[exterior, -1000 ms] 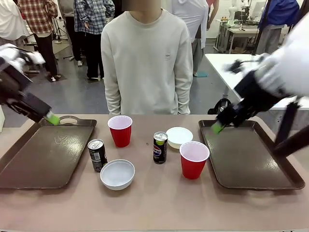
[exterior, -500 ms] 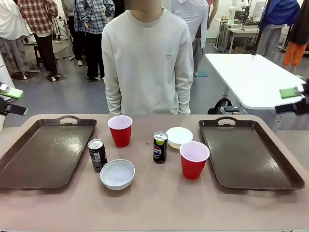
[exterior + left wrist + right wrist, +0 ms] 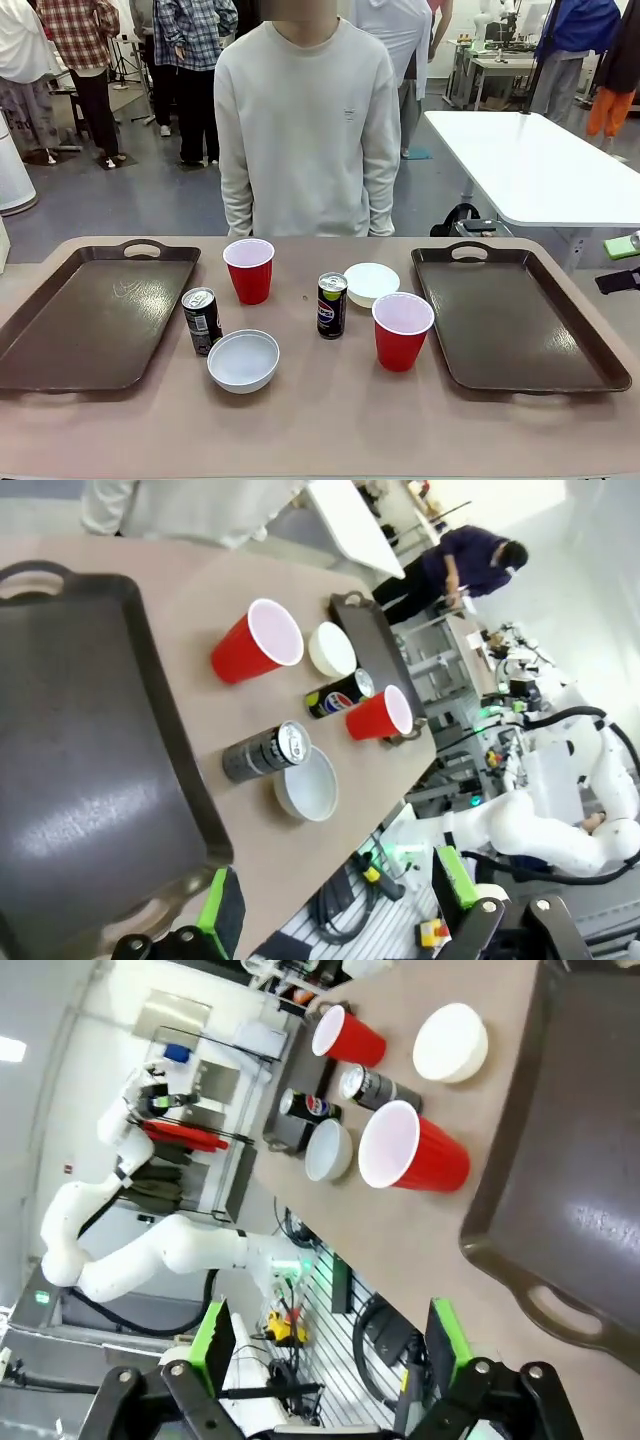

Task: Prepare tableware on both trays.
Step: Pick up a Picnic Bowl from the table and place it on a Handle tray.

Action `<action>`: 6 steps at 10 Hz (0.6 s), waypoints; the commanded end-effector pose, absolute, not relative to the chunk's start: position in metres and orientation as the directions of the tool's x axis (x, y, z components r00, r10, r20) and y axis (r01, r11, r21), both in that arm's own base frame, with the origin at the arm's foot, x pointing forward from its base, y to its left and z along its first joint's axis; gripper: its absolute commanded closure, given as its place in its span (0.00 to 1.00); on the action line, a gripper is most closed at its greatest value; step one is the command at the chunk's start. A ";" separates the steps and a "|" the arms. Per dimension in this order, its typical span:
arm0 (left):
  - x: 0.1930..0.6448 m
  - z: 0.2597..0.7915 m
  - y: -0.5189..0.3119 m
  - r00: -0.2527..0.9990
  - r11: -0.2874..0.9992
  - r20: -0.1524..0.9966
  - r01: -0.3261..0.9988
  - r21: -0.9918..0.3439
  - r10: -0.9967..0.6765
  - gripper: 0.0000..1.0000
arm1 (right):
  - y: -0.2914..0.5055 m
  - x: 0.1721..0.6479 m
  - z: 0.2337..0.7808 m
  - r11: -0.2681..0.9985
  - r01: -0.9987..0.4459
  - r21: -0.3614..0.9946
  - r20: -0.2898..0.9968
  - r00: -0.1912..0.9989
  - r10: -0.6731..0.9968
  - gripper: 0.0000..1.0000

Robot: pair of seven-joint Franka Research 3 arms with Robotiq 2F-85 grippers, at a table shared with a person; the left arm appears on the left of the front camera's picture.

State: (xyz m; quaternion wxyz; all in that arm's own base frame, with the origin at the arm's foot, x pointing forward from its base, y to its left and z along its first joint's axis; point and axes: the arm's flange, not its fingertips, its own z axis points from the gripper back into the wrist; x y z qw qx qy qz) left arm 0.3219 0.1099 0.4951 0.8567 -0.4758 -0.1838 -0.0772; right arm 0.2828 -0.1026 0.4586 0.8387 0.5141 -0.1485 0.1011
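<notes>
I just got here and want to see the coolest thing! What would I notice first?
Two bright red cups pop out mid-table: the far cup and the near cup, among black cans and white bowls. A big dark left tray and right tray lie bare at the sides. A person stands opposite.

Right tool (image 3: 327,1338): black, green pads (image 3: 213,1332) (left tool (image 3: 335,892) alike); arms (image 3: 540,825) white, rounded.

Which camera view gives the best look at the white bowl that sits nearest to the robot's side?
The front view: the bowl is whole and level there, with its empty inside plain to see. In the left wrist view the bowl is smaller and rolled sideways; the right wrist view is much the same.
</notes>
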 end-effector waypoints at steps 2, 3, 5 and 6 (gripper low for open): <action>0.326 0.490 0.091 0.922 0.553 0.386 0.323 -0.768 -0.002 0.00 | -0.044 0.237 0.436 0.451 -0.377 0.809 0.397 0.916 0.055 0.00; 0.325 0.489 0.081 0.904 0.567 0.427 0.355 -0.743 -0.007 0.00 | -0.097 0.282 0.462 0.471 -0.323 0.821 0.349 0.937 0.035 0.00; 0.325 0.495 0.096 0.924 0.550 0.382 0.315 -0.773 0.007 0.00 | -0.097 0.282 0.462 0.471 -0.323 0.821 0.349 0.937 0.035 0.00; 0.325 0.495 0.096 0.924 0.550 0.382 0.315 -0.773 0.007 0.00 | -0.097 0.282 0.462 0.471 -0.323 0.821 0.349 0.937 0.035 0.00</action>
